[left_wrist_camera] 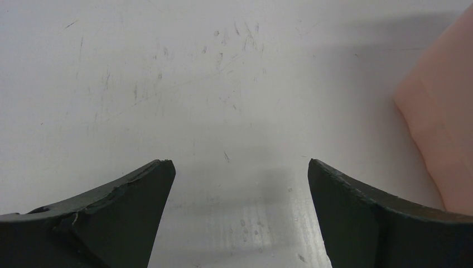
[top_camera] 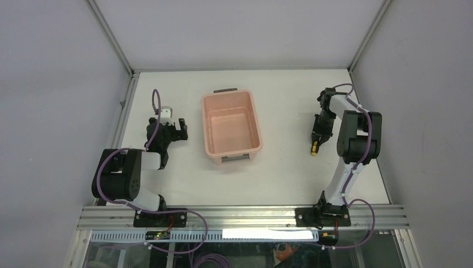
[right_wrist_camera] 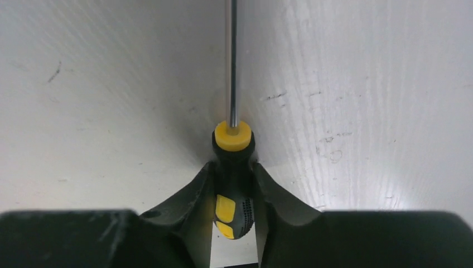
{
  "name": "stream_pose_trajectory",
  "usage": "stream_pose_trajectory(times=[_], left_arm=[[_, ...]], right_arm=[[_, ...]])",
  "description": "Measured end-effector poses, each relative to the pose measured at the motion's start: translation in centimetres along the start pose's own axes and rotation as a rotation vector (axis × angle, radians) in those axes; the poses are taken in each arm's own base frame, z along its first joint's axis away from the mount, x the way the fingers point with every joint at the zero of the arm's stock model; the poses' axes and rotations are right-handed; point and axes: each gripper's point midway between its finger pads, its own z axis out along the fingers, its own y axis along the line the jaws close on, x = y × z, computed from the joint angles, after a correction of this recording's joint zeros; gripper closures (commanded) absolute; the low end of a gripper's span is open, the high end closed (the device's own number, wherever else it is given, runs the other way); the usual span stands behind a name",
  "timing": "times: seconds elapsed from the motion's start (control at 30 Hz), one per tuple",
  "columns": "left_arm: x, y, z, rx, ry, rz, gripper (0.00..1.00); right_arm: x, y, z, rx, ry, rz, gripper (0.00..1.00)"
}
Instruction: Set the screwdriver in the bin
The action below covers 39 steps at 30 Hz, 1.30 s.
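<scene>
The screwdriver [right_wrist_camera: 232, 137] lies lengthwise between the fingers of the right gripper [right_wrist_camera: 233, 167]. Its black-and-yellow handle is pinched from both sides by the two dark fingertips [right_wrist_camera: 203, 181], which touch it just behind the yellow collar. The thin metal shaft runs straight ahead of the fingertips and leaves the wrist picture at its top edge, so the tip is not seen. The back of the handle sits deep between the fingers, towards the palm. Whether the tool rests on the table [top_camera: 279, 167] or hangs just above it cannot be told

From above, the right arm is folded sharply at the elbow, its wrist bent down so the right gripper [top_camera: 317, 137] points at the table. The bin [top_camera: 258, 129] stands well apart from those fingers, on their left

The left gripper [left_wrist_camera: 240, 167] has its fingers spread wide with only bare scratched table between them. The bin [left_wrist_camera: 440, 128] shows as a pink wall near the right finger, not touching it

Only the top view shows the yellow butt of the screwdriver [top_camera: 314, 149] poking out on the near side of the fingers, with the shaft hidden under the gripper. It also shows the left gripper [top_camera: 177, 127] just beside the bin's left wall
</scene>
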Motion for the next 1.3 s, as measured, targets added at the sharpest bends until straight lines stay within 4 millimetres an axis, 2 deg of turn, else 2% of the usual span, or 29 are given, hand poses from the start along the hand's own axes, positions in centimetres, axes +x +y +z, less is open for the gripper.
stream_pose_trajectory(times=[0.03, 0.1, 0.23, 0.37, 0.4, 0.47, 0.5, 0.63, 0.73, 0.8, 0.83, 0.93, 1.13, 1.23, 1.3], left_arm=[[0.0, 0.0, 0.0, 0.000, 0.000, 0.000, 0.01], [0.0, 0.0, 0.0, 0.000, 0.000, 0.000, 0.01], [0.0, 0.0, 0.0, 0.000, 0.000, 0.000, 0.01], [0.0, 0.0, 0.0, 0.000, 0.000, 0.000, 0.01], [0.0, 0.0, 0.0, 0.000, 0.000, 0.000, 0.01], [0.0, 0.0, 0.0, 0.000, 0.000, 0.000, 0.01], [0.0, 0.0, 0.0, 0.000, 0.000, 0.000, 0.01], [0.0, 0.0, 0.0, 0.000, 0.000, 0.000, 0.01], [0.0, 0.0, 0.0, 0.000, 0.000, 0.000, 0.01], [0.0, 0.0, 0.0, 0.000, 0.000, 0.000, 0.01], [0.0, 0.0, 0.0, 0.000, 0.000, 0.000, 0.01], [0.0, 0.0, 0.0, 0.000, 0.000, 0.000, 0.01], [0.0, 0.0, 0.0, 0.000, 0.000, 0.000, 0.01], [0.0, 0.0, 0.0, 0.000, 0.000, 0.000, 0.01], [0.0, 0.0, 0.0, 0.000, 0.000, 0.000, 0.01]], right_arm=[[-0.2, 0.0, 0.0, 0.000, -0.002, 0.000, 0.86], [-0.7, 0.0, -0.3, 0.005, -0.007, -0.010, 0.93], [-1.6, 0.4, -2.4, 0.002, -0.017, -0.032, 1.00], [-3.2, 1.3, -7.3, -0.026, -0.056, -0.039, 1.00], [-3.6, 1.7, -9.2, -0.045, -0.075, -0.043, 1.00], [-4.2, 2.2, -11.7, -0.067, -0.116, -0.047, 1.00], [-4.4, 2.5, -13.8, -0.080, -0.150, -0.050, 1.00], [-4.1, 3.3, -18.7, -0.117, -0.232, -0.053, 1.00], [-3.2, 4.1, -21.1, -0.152, -0.271, -0.056, 1.00], [-2.2, 5.2, -21.9, -0.170, -0.275, -0.071, 1.00], [-1.7, 6.0, -22.1, -0.180, -0.273, -0.086, 1.00], [0.9, 11.2, -22.7, -0.238, -0.272, -0.196, 1.00], [7.1, 23.2, -24.1, -0.351, -0.308, -0.453, 1.00], [8.8, 28.4, -23.7, -0.388, -0.321, -0.534, 1.00], [9.2, 31.6, -22.4, -0.397, -0.327, -0.566, 1.00]])
